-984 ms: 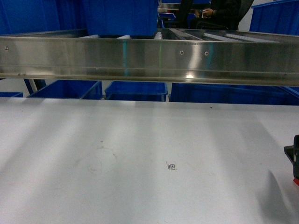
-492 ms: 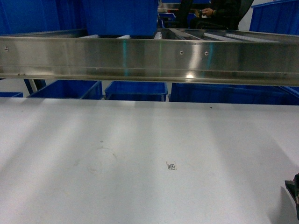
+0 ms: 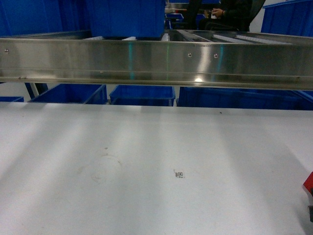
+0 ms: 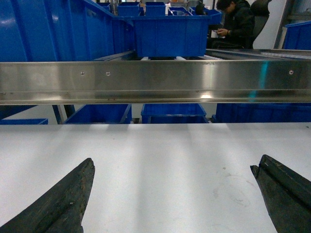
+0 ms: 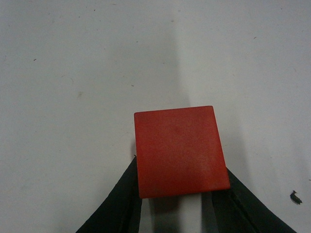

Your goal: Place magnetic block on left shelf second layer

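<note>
A red square magnetic block (image 5: pixel 177 150) hangs over the white table, and my right gripper (image 5: pixel 181 177) is shut on it, its black fingers (image 5: pixel 121 199) pressing the near edge from both sides. In the head view only a red corner of the block (image 3: pixel 308 183) shows at the far right edge. My left gripper (image 4: pixel 174 162) is open wide above the table with nothing between its fingers. A stainless steel shelf rail (image 3: pixel 156 61) crosses the scene beyond the table. I cannot tell which level is the left shelf's second layer.
Blue bins (image 3: pixel 124 17) stand on the steel level and more blue bins (image 3: pixel 142 94) sit under it behind the white table (image 3: pixel 146 161). A small printed tag (image 3: pixel 179 174) lies on the table. A seated person (image 4: pixel 238 24) is in the background.
At the head view's right edge the black gripper part sank lower and nearly out of view; a red corner of the block now shows there instead.
</note>
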Robot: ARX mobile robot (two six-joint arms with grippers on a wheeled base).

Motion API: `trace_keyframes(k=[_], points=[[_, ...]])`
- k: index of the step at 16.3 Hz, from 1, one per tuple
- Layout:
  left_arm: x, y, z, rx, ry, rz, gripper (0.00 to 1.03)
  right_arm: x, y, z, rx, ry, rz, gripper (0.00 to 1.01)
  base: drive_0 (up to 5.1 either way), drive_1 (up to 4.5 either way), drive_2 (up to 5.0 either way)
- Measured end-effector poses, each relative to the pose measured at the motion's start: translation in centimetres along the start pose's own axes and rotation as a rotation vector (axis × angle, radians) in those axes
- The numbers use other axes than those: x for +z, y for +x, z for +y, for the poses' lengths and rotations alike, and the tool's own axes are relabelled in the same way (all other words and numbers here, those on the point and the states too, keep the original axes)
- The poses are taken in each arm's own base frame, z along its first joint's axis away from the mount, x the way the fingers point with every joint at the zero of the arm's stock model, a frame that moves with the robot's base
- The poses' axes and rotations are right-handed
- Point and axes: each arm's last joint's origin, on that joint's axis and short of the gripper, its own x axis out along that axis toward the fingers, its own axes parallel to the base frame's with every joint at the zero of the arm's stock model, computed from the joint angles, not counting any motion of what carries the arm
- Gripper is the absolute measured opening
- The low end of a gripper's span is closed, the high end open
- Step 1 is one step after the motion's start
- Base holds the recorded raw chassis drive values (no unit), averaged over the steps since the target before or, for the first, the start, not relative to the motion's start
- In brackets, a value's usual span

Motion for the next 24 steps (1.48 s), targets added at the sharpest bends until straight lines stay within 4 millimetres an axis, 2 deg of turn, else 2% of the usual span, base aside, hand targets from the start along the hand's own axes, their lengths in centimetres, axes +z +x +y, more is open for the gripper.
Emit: trace_keyframes(k=[4,6,7,9,11,14,16,18,24], points=[[0.0,0.0,0.0,0.0,0.0,0.0,0.98,-0.2,-0.1,-0.1,0.001,0.004,-0.013,0.33,0.0,0.0,0.0],[0.0,0.0,0.0,0.0,0.0,0.0,0.98,0.2,-1.2,0.1,0.006,0.008,-0.012,0.33,0.0,0.0,0.0],[0.0,0.0,0.0,0.0,0.0,0.0,0.98,2.4,-3.5,0.3,0.007,0.039,-0.092,0.33,0.0,0.0,0.0],[0.0,0.0,0.0,0.0,0.0,0.0,0.98,4.5,-7.2,0.5,0.0,0.083,-0.199,0.33,0.0,0.0,0.0],[0.0,0.0,0.0,0.0,0.0,0.0,0.98,5.1,-10.2,0.5,-0.027,0.093,-0.273,0.33,0.0,0.0,0.0],[0.0,0.0,0.0,0.0,0.0,0.0,0.98,5.3,-11.4,0.4,-0.033,0.099,-0.298,0.33,0.0,0.0,0.0],[0.0,0.0,0.0,0.0,0.0,0.0,0.98,5.2,-14.5,-0.3,-0.06,0.126,-0.369,0.33,0.0,0.0,0.0],[0.0,0.0,0.0,0.0,0.0,0.0,0.98,5.1,-16.7,-0.6,-0.058,0.136,-0.43,0.33,0.0,0.0,0.0],[0.0,0.0,0.0,0.0,0.0,0.0,0.98,4.1,-16.4,-0.5,-0.021,0.124,-0.416,0.33,0.0,0.0,0.0]])
